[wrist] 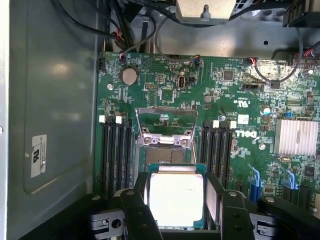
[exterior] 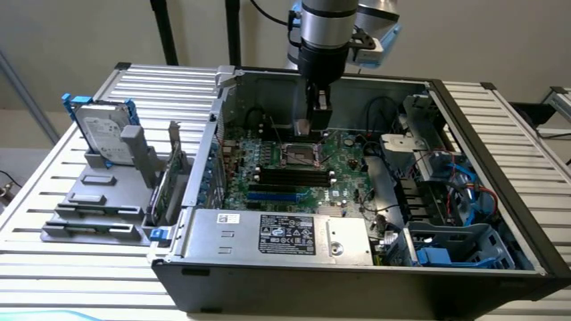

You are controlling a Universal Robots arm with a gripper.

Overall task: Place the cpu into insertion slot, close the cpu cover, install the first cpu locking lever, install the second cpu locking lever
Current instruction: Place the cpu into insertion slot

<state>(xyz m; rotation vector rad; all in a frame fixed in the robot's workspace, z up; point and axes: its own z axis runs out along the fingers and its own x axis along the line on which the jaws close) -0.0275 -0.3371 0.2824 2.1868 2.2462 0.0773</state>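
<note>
My gripper [exterior: 306, 124] hangs inside the open computer case, just above the green motherboard [exterior: 344, 160]. In the wrist view my gripper [wrist: 176, 184] is shut on the cpu [wrist: 175, 197], a flat pale square chip with a green edge held between the two black fingers [wrist: 213, 197]. The insertion slot [wrist: 164, 146] lies on the board just beyond the chip, dark with a silvery rim. The cpu cover [wrist: 166, 121], a thin silver frame, is swung open on the slot's far side. In the exterior view the insertion slot [exterior: 301, 153] sits right under the gripper.
Black memory slots [wrist: 117, 150] flank the socket on both sides. A ribbed heatsink [wrist: 297, 137] and loose cables [wrist: 272, 75] lie nearby. The power supply [exterior: 277, 234] fills the case's front and a blue drive cage [exterior: 450, 247] its right. A hard drive [exterior: 103, 130] stands outside on the exterior view's left.
</note>
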